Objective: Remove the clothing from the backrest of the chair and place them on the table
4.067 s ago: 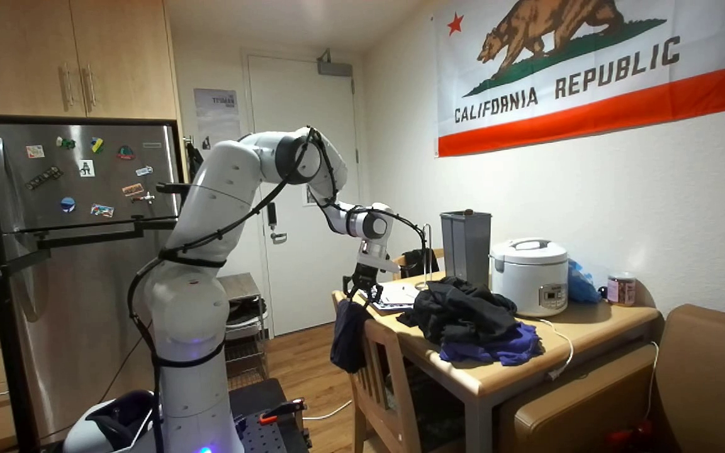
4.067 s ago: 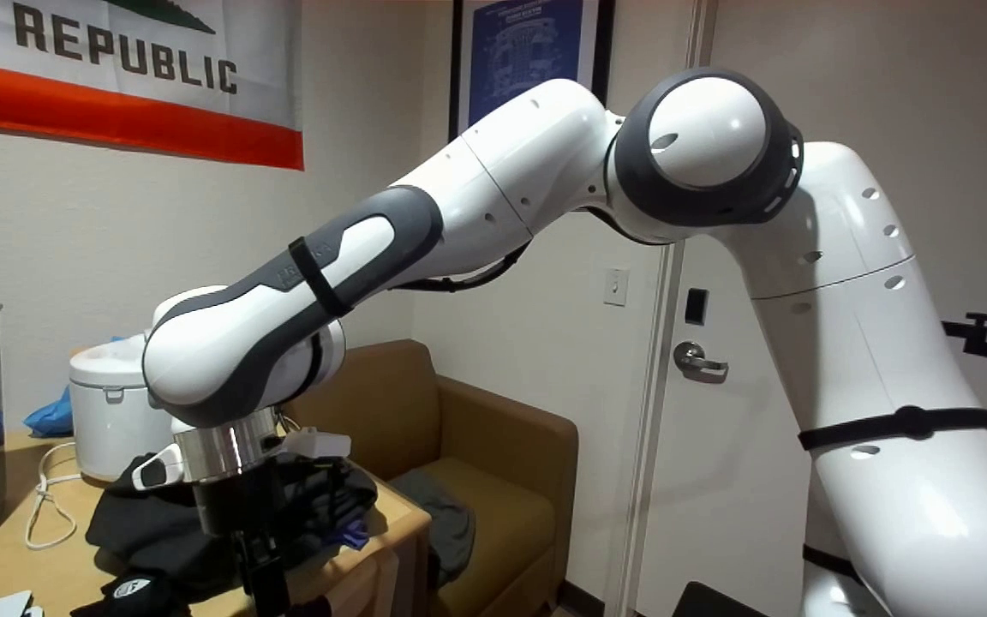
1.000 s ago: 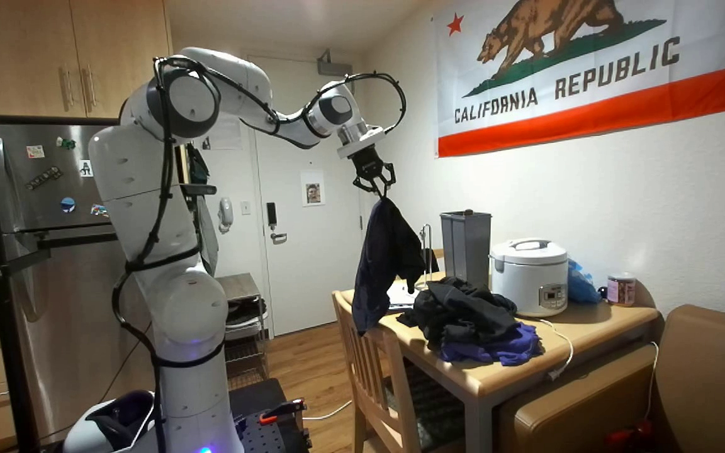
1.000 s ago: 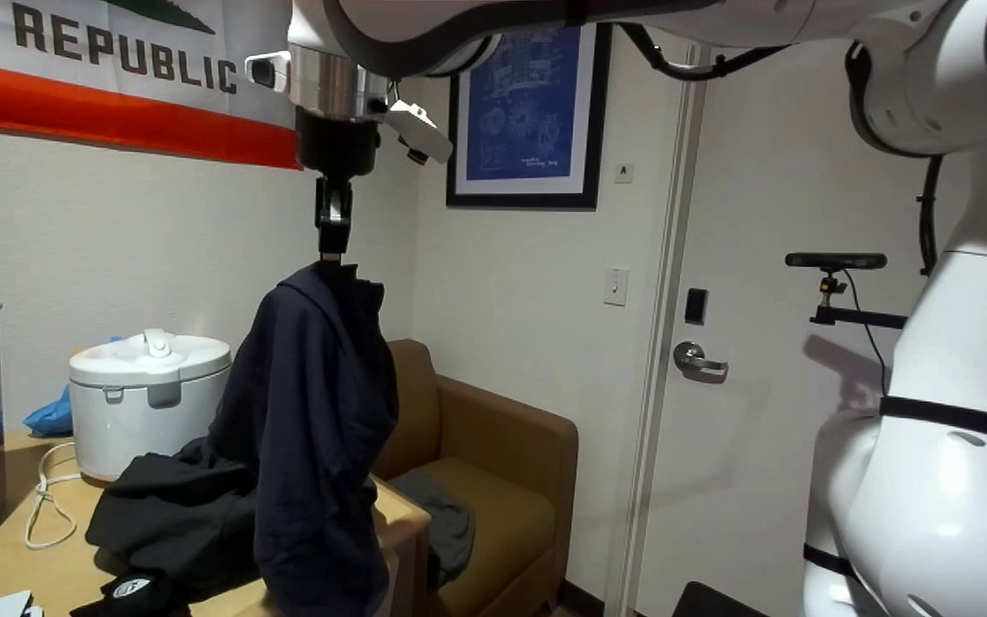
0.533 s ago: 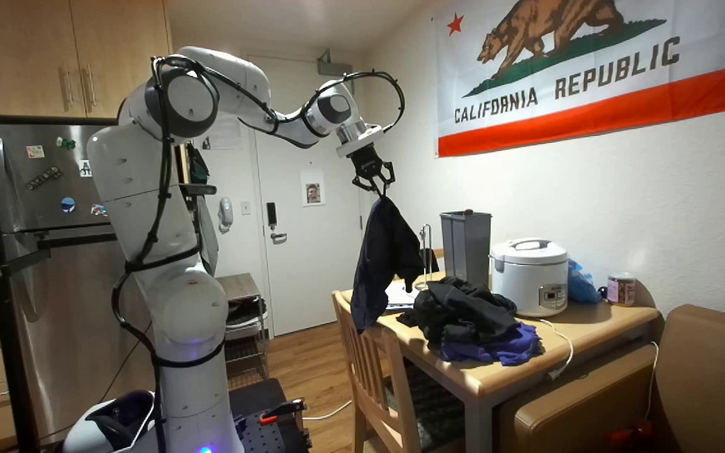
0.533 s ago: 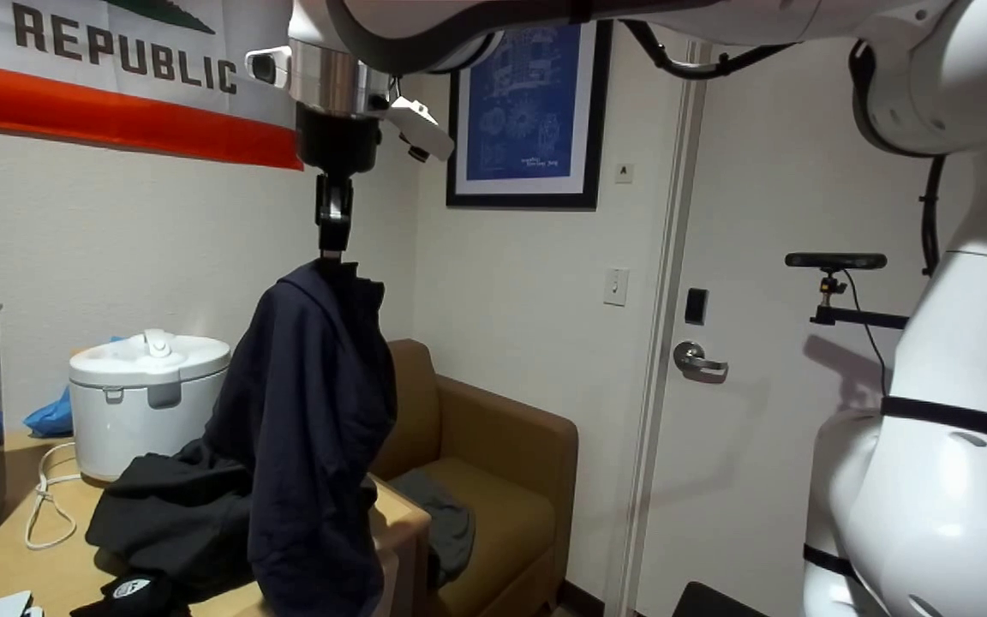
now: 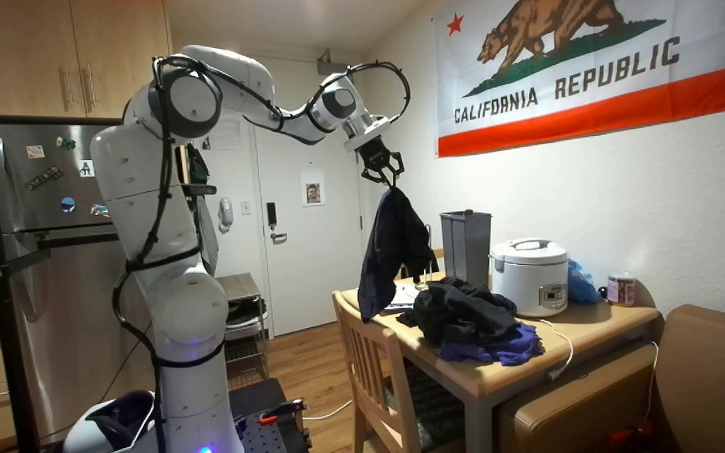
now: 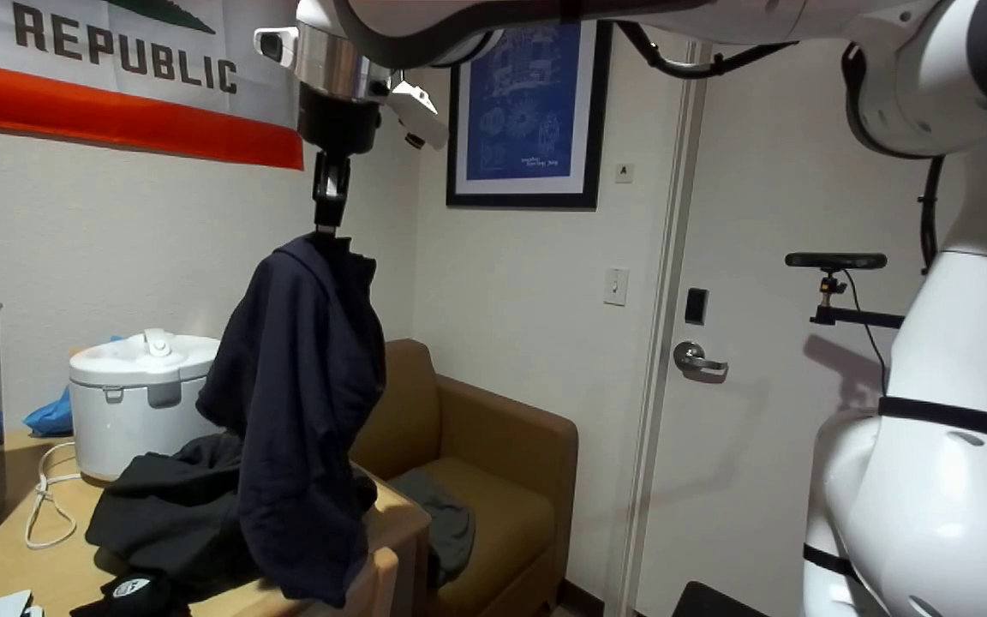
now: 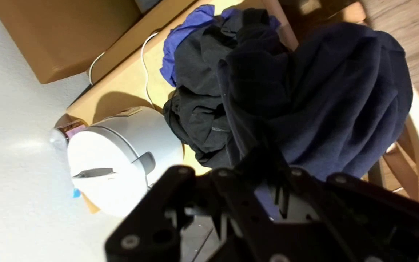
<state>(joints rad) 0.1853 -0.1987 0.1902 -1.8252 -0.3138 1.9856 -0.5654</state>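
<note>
One gripper: clenched on the top of the navy garment, the cloth gathered to a peak right beneath it.
Navy garment: up in the air, limp, falling in long folds over the side of the table where the chair stands; whether its lowest fold brushes the chair's slatted back, I cannot tell from where I stand.
Black garment: crumpled in a heap on the table near the rice cooker, with a violet-blue cloth poking out from under it.
Chair: light wood, drawn up to the table, a dark patterned pad on its seat.
Robot arm: white, bent high over toward the table, its wrist tipped downward.
Rice cooker: white, lid down, between the tall grey bin and the jar; a blue bag shows behind it.
Papers: flat on the table, partly behind the hanging cloth.
Brown armchair: beyond the table in an exterior view, a dark grey cloth slumped on its seat.
Flag: spread on the wall, lettered California Republic.
Fridge: steel, dotted with magnets, partly hidden by the robot arm.
</note>
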